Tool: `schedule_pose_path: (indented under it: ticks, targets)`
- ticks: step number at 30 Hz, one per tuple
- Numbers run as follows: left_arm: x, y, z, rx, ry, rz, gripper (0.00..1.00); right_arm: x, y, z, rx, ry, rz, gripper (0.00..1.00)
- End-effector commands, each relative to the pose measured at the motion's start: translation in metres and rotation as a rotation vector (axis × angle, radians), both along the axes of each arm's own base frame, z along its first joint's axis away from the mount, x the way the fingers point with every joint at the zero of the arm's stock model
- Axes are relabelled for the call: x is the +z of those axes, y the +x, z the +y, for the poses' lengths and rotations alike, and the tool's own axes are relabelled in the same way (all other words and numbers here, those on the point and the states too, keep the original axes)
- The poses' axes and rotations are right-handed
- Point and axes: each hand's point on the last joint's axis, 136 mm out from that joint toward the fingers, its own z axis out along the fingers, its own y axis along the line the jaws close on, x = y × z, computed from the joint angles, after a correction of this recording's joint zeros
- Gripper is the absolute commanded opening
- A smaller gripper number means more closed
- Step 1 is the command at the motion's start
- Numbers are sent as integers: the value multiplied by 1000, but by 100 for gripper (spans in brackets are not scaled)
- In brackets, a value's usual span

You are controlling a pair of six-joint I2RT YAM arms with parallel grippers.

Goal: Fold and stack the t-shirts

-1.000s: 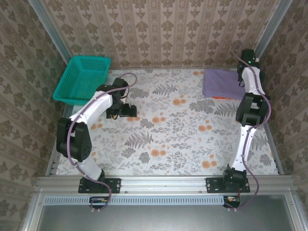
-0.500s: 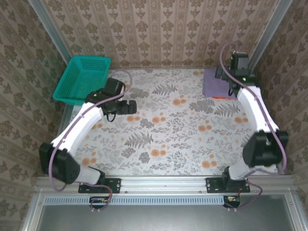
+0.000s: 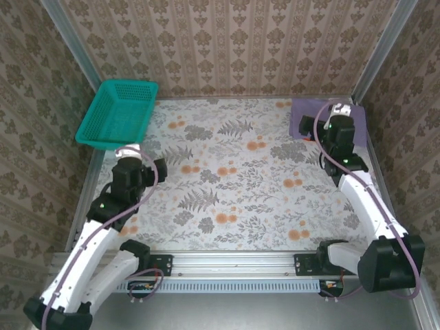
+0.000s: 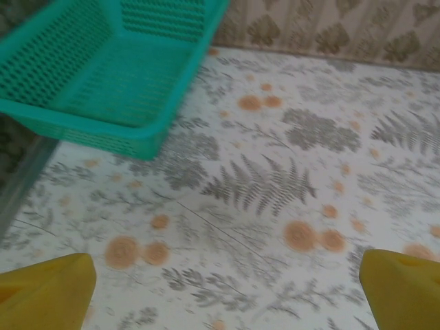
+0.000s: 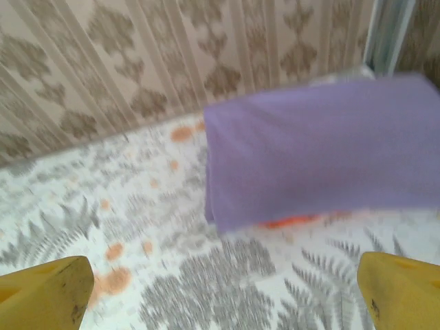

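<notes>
Floral cloth covers the table, the biggest thing in view. At its far left corner sits a teal basket, tilted up on the table's edge, with nothing in it that I can see.

In the far right corner lies the purple tee, folded to a rectangle with its long axis running side to side across the right wrist view. It rests on the orange tee, of which just a sliver peeks out under the near edge. By the look of it, both are folded and stacked.

The right gripper hangs just short of that stack, jaws spread wide and holding nothing, with the pile straight ahead. The left gripper, likewise spread and bare, faces the basket, well apart from the tees. Any touch-up would fall to the right arm.
</notes>
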Motion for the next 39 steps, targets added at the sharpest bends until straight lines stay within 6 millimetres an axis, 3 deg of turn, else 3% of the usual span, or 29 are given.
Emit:
schedule_pose_path:
  ticks: [1,6,8,11,15,17,21,28,32,34,39]
  targets:
    - [-1,4,35,121,111,-76,100,-8,-9,-2,-50,70,-90,100]
    - [-59,20,59,137,116,38,100,-43,-40,-1,-32,-55,-33,99]
    - [-72,24,65,168,82,36,100,-50,-47,-3,-27,-113,-6,100]
    - [-90,37,61,112,86,62,100,-59,-50,5,49,-176,2,99]
    - [-119,47,71,150,99,93,100,-79,-50,9,105,-219,74,100]
    - [-120,57,72,156,105,87,100,-89,-47,10,114,-231,108,100]
    - [-120,90,54,29,95,63,100,-101,-35,7,128,-234,135,100]
    - [-113,132,40,-37,98,-32,100,-92,3,3,101,-225,45,100]
    - [-124,138,42,-34,99,-42,100,-95,19,-1,93,-207,-1,99]
    - [-128,139,33,-82,107,-53,100,-103,21,-2,98,-199,-7,100]
    - [-129,134,20,-135,140,-80,100,-101,-1,10,157,-214,-171,100]
